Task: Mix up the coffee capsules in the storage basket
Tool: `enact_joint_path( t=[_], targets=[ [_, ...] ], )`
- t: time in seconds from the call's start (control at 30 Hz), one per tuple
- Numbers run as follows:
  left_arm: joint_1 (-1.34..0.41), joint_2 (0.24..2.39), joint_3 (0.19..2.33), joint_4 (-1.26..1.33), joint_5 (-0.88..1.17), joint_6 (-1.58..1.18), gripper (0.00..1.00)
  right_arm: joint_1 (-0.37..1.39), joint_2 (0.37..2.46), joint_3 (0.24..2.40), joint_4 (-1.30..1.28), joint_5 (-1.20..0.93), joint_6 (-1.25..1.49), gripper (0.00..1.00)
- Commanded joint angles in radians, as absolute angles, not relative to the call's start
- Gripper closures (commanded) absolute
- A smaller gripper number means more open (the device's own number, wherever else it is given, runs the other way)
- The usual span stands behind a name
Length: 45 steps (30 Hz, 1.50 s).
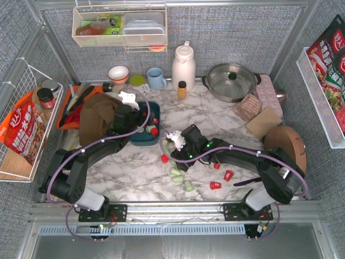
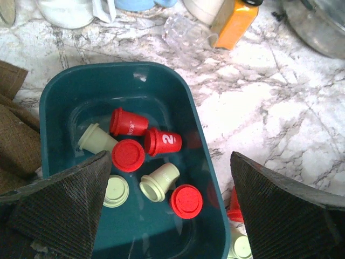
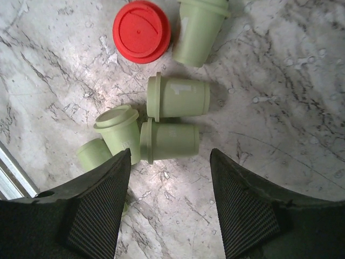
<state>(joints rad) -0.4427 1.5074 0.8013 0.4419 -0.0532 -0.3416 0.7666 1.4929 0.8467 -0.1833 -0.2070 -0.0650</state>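
Located storage basket (image 2: pixel 59 108) left of table centre, beside a brown cloth (image 2: pixel 11 124). Counted seven coffee capsules (image 2: pixel 161 141) visible inside: four red, three pale green, jumbled, some upright, some on their sides. Logged left gripper (image 2: pixel 170 178) directly above the basket, jaws spread wide, one either side of the pile, gripping nothing. Noted one red and one green capsule on the marble table (image 2: pixel 269 118) just right of the basket. Logged right gripper (image 3: pixel 170 162) over mid-table, jaws parted, empty, at the far edge of a loose cluster: five green pods (image 3: pixel 178 97) and one red pod (image 3: pixel 142 31). Saw more red and green pods scattered nearer and further right. Far side: lidded steel pot (image 1: pixel 232 81), contents hidden.
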Motion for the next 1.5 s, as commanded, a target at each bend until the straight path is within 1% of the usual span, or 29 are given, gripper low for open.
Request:
enact_joint_path(
  t=[0.0,0.13,0.7,0.9,0.93,1.13,1.27,1.4,1.47],
  targets=[
    [-0.443,1.487,0.784,0.564,-0.055,-0.367,0.01,0.777,1.535,0.861,-0.194,-0.24,-0.093,0.36],
    [-0.445,1.486,0.809,0.503,-0.029,-0.354,0.01,0.784,1.562,0.882,-0.208,-0.237,-0.099,0.36],
    [-0.443,1.49,0.79,0.536,0.028,-0.364,0.01,0.782,1.644,0.946,-0.278,-0.228,-0.102,0.41],
    [-0.444,1.482,0.771,0.554,0.037,-0.36,0.01,0.779,1.636,0.948,-0.285,-0.224,-0.098,0.6],
    [-0.444,1.48,0.769,0.558,0.036,-0.358,0.01,0.778,1.63,0.946,-0.284,-0.224,-0.097,0.62],
    [-0.448,1.476,0.756,0.585,0.042,-0.344,0.01,0.764,1.562,0.927,-0.264,-0.218,-0.07,0.63],
    [-0.486,1.464,0.706,0.691,0.076,-0.254,0.01,0.735,1.445,0.912,-0.233,-0.202,-0.012,0.64],
    [-0.607,1.436,0.574,0.941,0.098,0.018,0.01,0.693,1.289,0.874,-0.176,-0.075,0.108,0.64],
    [-0.672,1.441,0.495,1.104,0.158,0.183,0.01,0.669,1.213,0.847,-0.14,-0.027,0.169,0.64]
  ],
)
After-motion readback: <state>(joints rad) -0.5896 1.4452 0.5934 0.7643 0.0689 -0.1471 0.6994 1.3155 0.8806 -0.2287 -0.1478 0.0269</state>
